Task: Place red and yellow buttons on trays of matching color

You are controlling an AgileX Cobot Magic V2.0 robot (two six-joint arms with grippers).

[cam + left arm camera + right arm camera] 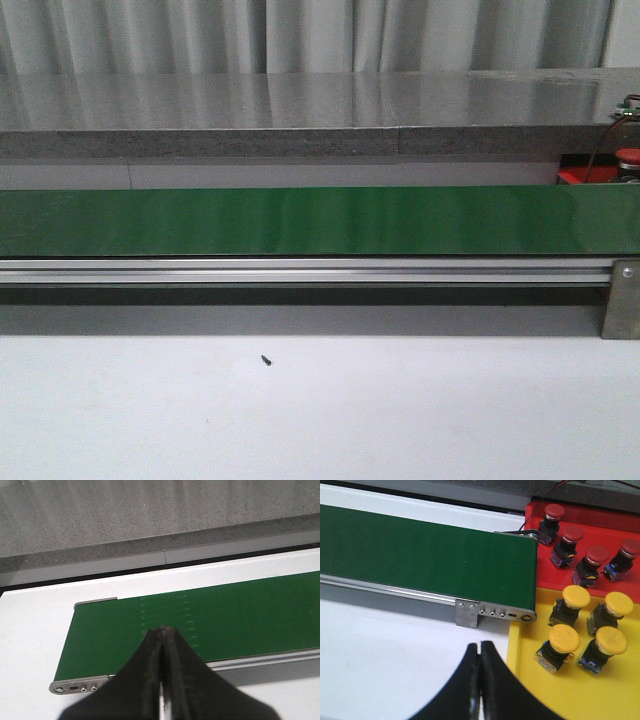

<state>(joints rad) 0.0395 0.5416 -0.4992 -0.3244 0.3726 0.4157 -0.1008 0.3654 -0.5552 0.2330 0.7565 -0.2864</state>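
In the right wrist view several red buttons (572, 540) stand on a red tray (547, 570), and several yellow buttons (575, 600) stand on a yellow tray (530, 680) beside it, both past the end of the green belt (430, 555). My right gripper (480, 644) is shut and empty over the white table next to the yellow tray. My left gripper (164, 628) is shut and empty above the belt's other end (225, 615). In the front view one red button (628, 157) and a sliver of the red tray (580, 176) show at far right. No buttons lie on the belt.
The belt (320, 220) runs across the front view on an aluminium rail (300, 270) with a metal bracket (622, 300) at the right end. A grey stone counter (300, 115) lies behind. A small dark speck (266, 360) lies on the white table.
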